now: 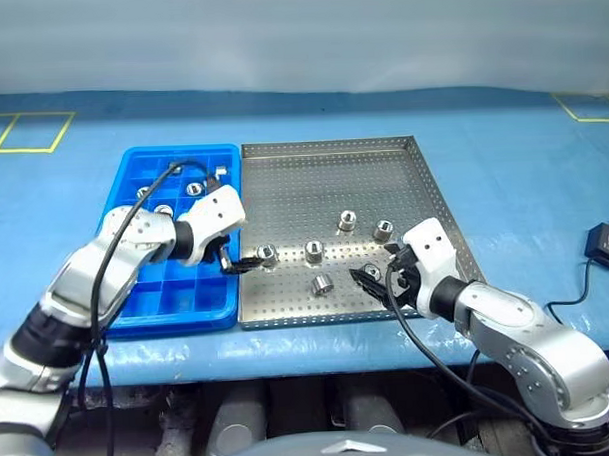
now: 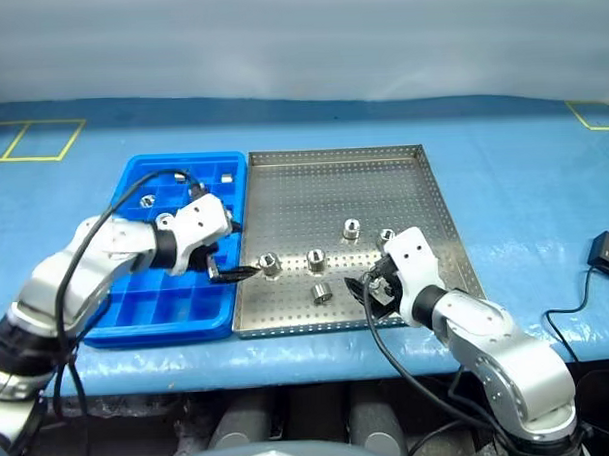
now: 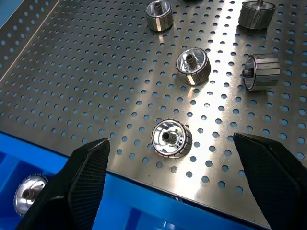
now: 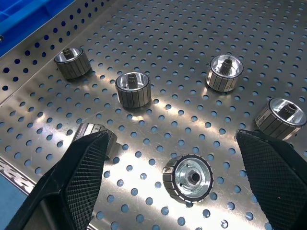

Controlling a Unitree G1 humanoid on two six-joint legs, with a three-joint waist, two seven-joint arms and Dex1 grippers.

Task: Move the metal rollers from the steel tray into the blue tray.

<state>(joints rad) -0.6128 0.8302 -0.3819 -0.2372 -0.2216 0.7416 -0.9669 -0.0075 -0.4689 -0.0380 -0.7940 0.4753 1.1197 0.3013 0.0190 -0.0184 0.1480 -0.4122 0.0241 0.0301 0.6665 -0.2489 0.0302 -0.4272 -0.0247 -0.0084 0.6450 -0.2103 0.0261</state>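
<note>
Right gripper, at the near right edge of the steel tray: jaws spread wide and empty, the two black fingers standing apart over the perforated sheet. One metal roller lies on its side directly between them, its central hole facing the wrist camera; whether the fingers touch it cannot be told. Another roller lies on its side, partly hidden behind one finger. A little farther beyond the fingertips stand three more rollers, upright and well apart from one another, and a fourth stands off to one side.

Left gripper, at the seam between the blue tray and the steel tray: released, jaws at full spread, holding nothing. Just beyond and between its fingers a roller rests upright on the steel sheet, close to the tray's edge. Past it, farther from the fingertips, lie further rollers, one of them tipped on its side.

Behind the left gripper, in the blue tray's compartments, several rollers are already seated, among them one in the far rows and one seen in the left wrist view beside a fingertip.
</note>
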